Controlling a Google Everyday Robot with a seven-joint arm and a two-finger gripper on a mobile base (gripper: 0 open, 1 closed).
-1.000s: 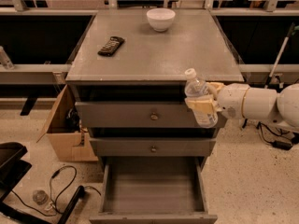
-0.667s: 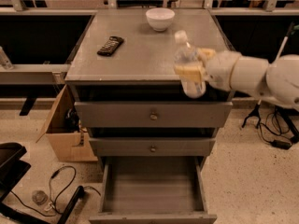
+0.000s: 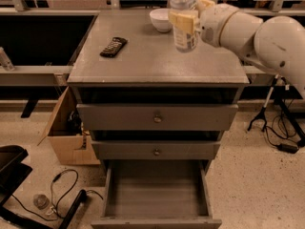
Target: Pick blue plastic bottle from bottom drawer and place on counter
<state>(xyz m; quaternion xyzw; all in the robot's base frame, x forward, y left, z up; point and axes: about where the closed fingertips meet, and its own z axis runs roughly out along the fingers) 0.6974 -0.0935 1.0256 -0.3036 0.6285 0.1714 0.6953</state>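
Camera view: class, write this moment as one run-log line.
phase: carry | end effector: shut on blue plastic bottle, upright over counter | bottom drawer: open | release: not yet

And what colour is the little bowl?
White. The camera view shows the bowl on the counter, with the gripper holding the bottle right of it.

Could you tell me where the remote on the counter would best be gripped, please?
Probably across its narrow middle, from straight above: the remote lies flat on the counter, long and slim, angled diagonally. The gripper is over the counter near the bowl, shut on the bottle.
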